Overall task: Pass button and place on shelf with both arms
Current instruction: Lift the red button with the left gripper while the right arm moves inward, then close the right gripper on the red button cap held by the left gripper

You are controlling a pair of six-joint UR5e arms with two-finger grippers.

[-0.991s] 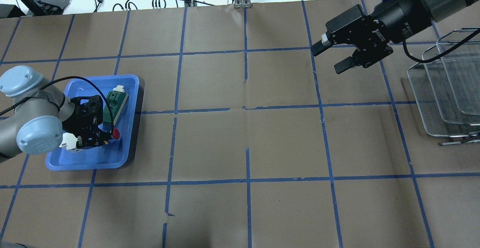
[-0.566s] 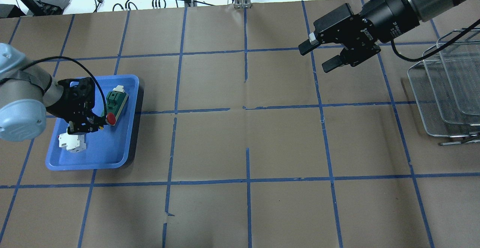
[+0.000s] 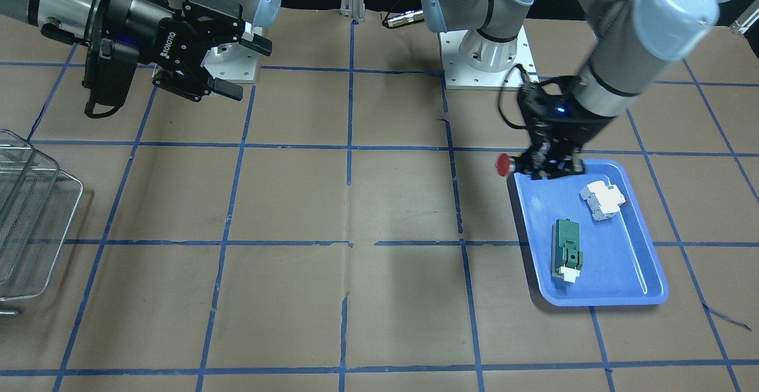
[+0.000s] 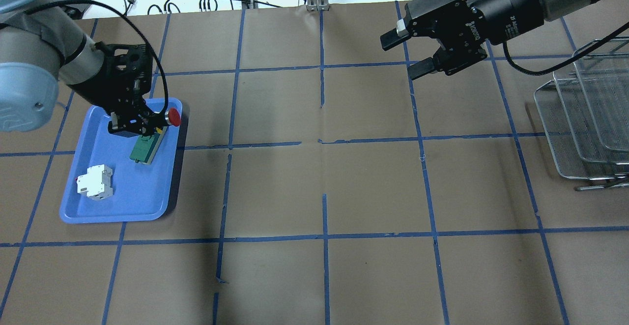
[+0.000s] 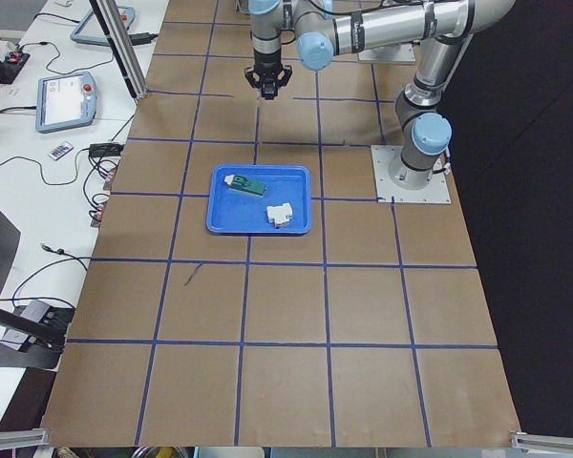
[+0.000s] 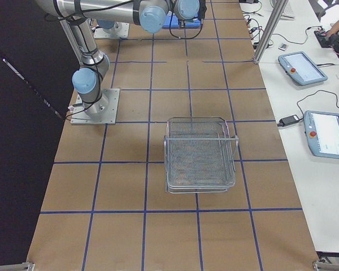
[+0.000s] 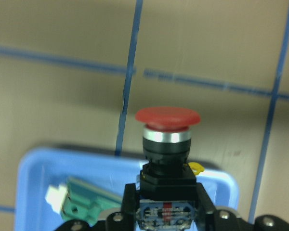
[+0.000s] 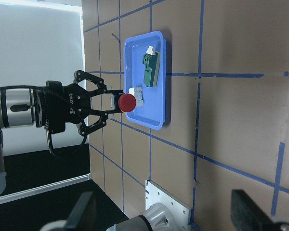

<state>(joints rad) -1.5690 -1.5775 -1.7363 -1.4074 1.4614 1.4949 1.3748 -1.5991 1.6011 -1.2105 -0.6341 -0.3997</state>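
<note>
The button (image 4: 173,117) has a red mushroom head and a black body. My left gripper (image 4: 146,122) is shut on its rear block and holds it in the air over the far right corner of the blue tray (image 4: 118,202), red head pointing right. The left wrist view shows the button (image 7: 167,115) upright between the jaws. My right gripper (image 4: 401,57) is open and empty, high over the far right of the table, jaws turned toward the left arm. The wire-mesh shelf (image 4: 585,118) stands at the right edge. In the front-facing view the button (image 3: 504,165) is held by the left gripper (image 3: 547,166).
A green rectangular module (image 4: 146,148) and a white breaker-like block (image 4: 96,182) lie in the blue tray. Blue tape lines grid the brown table. Cables and boxes lie beyond the far edge. The right arm's cable hangs near the shelf.
My left gripper has lifted the button out of the tray and carried it up and toward the far side. My right gripper has moved left and farther away, staying open.
</note>
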